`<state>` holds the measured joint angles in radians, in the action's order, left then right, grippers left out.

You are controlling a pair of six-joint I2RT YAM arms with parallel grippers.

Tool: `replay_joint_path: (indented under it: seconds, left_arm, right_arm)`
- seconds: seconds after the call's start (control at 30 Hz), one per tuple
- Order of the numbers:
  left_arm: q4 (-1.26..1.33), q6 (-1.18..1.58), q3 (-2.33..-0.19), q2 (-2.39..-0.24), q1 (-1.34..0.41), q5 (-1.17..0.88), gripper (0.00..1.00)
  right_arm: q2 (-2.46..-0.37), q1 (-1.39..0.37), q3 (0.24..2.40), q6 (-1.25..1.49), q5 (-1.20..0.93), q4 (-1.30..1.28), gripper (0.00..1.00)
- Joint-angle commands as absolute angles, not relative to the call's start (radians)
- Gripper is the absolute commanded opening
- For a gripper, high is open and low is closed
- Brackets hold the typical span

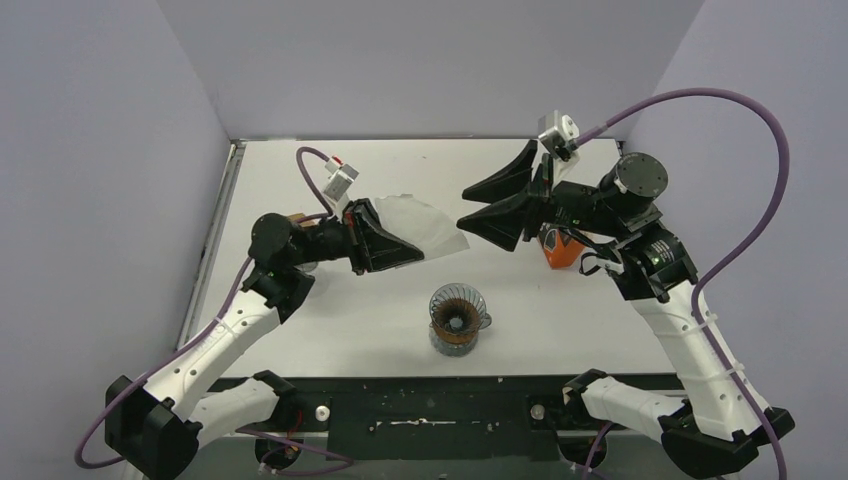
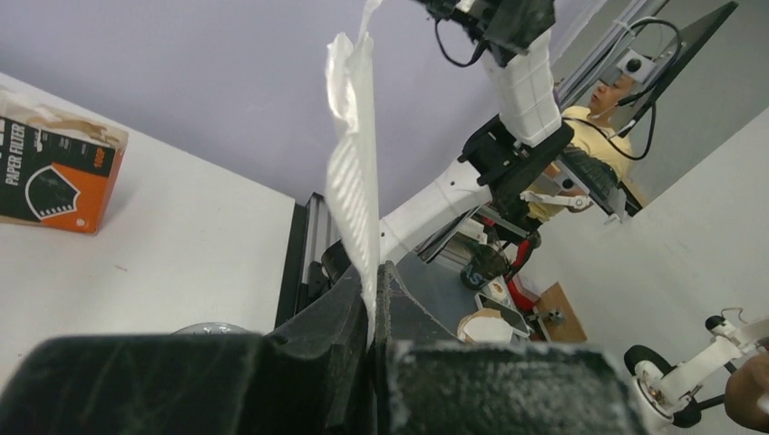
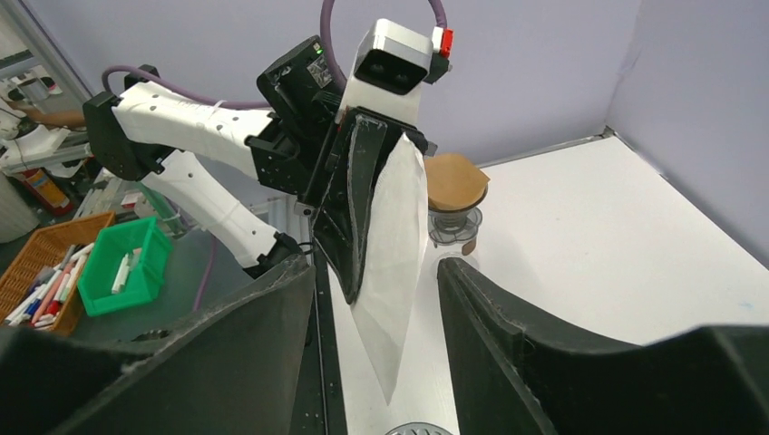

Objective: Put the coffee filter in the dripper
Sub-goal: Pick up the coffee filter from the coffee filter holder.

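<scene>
My left gripper (image 1: 392, 246) pinched the coffee filter (image 1: 428, 224) shut aloft, my right gripper (image 1: 463, 207) gaped empty, and the dripper (image 1: 458, 318) stood unfilled.

My right hand (image 3: 376, 272) stands spread wide; at twelve o'clock I see the left hand (image 3: 352, 272) pinching the coffee filter (image 3: 399, 236).

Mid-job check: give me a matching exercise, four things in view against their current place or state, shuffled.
1 coffee filter
2 dripper
3 right pincer
4 orange filter box

a standing on the table, near its front edge
b open, empty
c pinched in the shut left pincer, off the table
d on the table, partly hidden by the right arm

Pairs: 1-c, 2-a, 3-b, 4-d
</scene>
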<state>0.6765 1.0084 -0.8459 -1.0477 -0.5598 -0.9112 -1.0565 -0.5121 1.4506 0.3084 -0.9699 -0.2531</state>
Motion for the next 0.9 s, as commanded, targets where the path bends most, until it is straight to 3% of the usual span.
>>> replay_joint_path:
  seconds: [0.0, 0.4, 0.87]
  left_arm:
    - [0.468, 0.818, -0.877, -1.027, -0.553, -0.985, 0.0]
    - [0.205, 0.632, -0.907, -1.056, -0.552, -1.039, 0.0]
    - [0.155, 0.617, -0.904, -1.066, -0.552, -1.056, 0.0]
  right_arm:
    - [-1.072, -0.517, 1.505, 0.265, -0.93, -0.307, 0.55]
    - [-1.169, -0.517, 1.483, 0.414, -0.973, -0.3, 0.57]
    - [-1.267, -0.581, 1.436, 0.491, -0.964, -0.309, 0.54]
